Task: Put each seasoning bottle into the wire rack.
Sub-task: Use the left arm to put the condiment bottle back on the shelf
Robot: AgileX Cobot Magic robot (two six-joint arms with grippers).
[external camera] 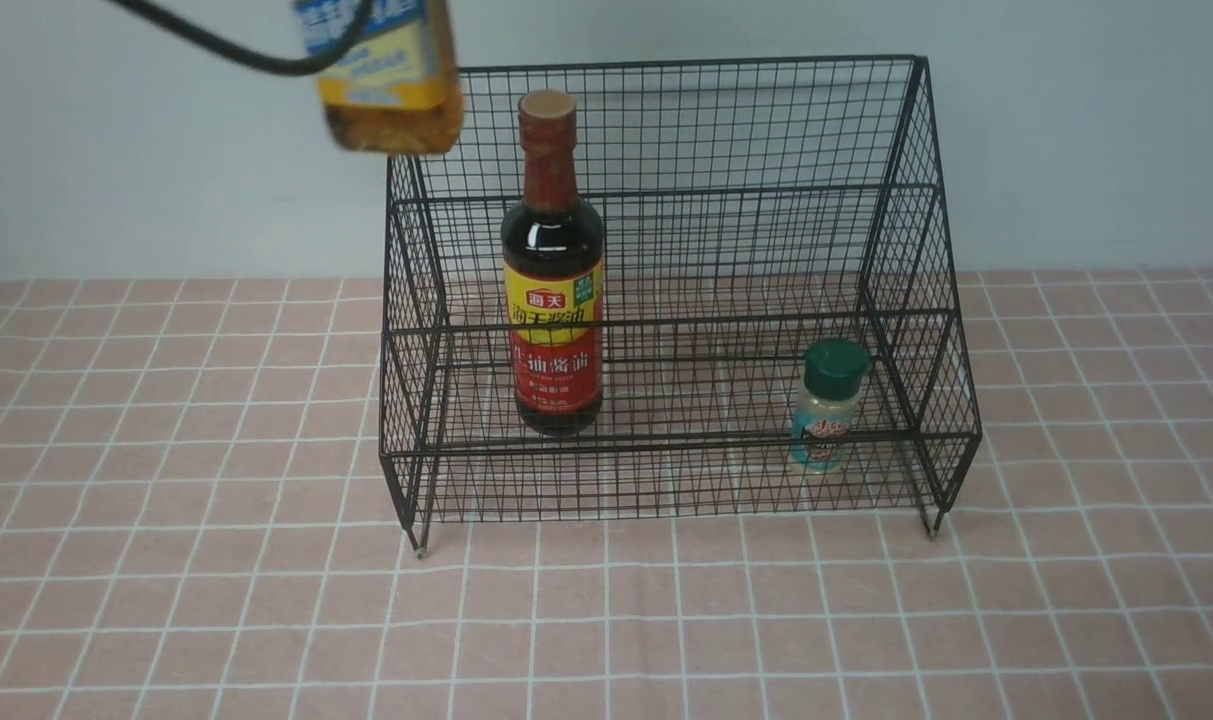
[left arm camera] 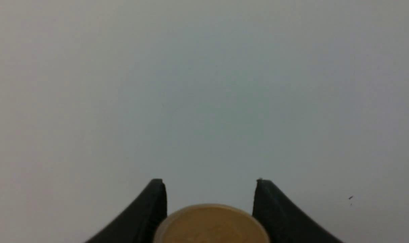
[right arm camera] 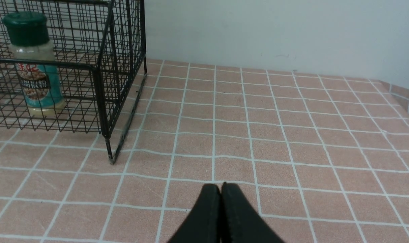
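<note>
Pinched upright by the left gripper [left arm camera: 209,206], the amber-liquid bottle [external camera: 391,80] hung above the rack's [external camera: 666,325] left end, near the surface's [external camera: 176,430] far edge.

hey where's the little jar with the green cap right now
In the front view, the green-capped jar stands inside the wire rack, near its right side, right of the dark soy-sauce bottle.
</note>
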